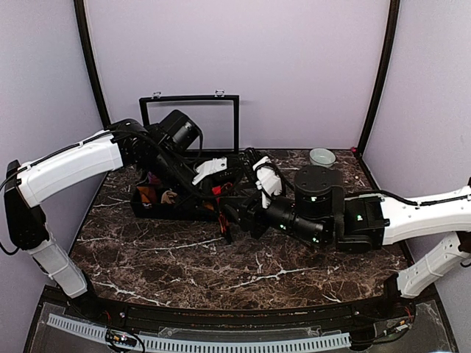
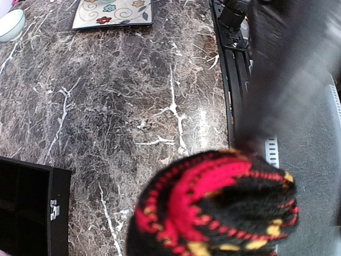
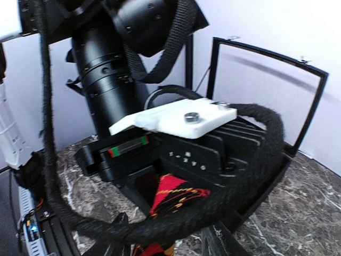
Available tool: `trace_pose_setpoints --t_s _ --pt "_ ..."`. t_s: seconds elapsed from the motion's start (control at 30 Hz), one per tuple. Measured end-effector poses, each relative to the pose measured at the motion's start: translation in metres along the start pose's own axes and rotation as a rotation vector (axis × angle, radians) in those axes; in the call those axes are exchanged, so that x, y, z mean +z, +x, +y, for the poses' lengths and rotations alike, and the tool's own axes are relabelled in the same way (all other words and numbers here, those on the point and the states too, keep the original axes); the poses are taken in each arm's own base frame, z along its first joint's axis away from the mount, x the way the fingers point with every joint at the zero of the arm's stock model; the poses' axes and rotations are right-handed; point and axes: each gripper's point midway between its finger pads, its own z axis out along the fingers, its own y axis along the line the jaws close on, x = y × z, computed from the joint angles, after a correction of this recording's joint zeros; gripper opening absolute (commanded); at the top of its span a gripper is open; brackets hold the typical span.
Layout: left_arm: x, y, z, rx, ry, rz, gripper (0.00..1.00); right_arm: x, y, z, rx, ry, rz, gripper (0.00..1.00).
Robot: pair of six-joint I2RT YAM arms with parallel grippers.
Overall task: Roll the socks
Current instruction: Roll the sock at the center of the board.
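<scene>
One of the socks, black with red-orange argyle diamonds, is bunched at mid-table between both grippers. In the left wrist view it fills the lower frame and hides the fingers. My left gripper is shut on it. The right wrist view shows that gripper pinching the red diamond part. A black cable loops around the left gripper's body. My right gripper sits just below, its fingers set apart and closed on the sock's thick end. The cream striped sock is out of view.
A black compartment tray lies under the left arm and holds small sock rolls. A pale bowl stands at the back right. The tray's black-framed lid stands open. A flower-patterned tile lies on the marble.
</scene>
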Motion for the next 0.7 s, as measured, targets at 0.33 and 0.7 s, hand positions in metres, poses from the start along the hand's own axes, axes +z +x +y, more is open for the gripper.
trace_pose_setpoints --t_s 0.33,0.7 --pt "0.001 0.003 0.011 -0.010 -0.051 0.011 0.00 0.002 0.011 -0.004 -0.032 0.166 0.023 0.42" --pt "-0.003 0.015 0.035 -0.071 -0.129 0.032 0.00 0.007 0.031 0.036 0.013 0.005 0.034 0.37"
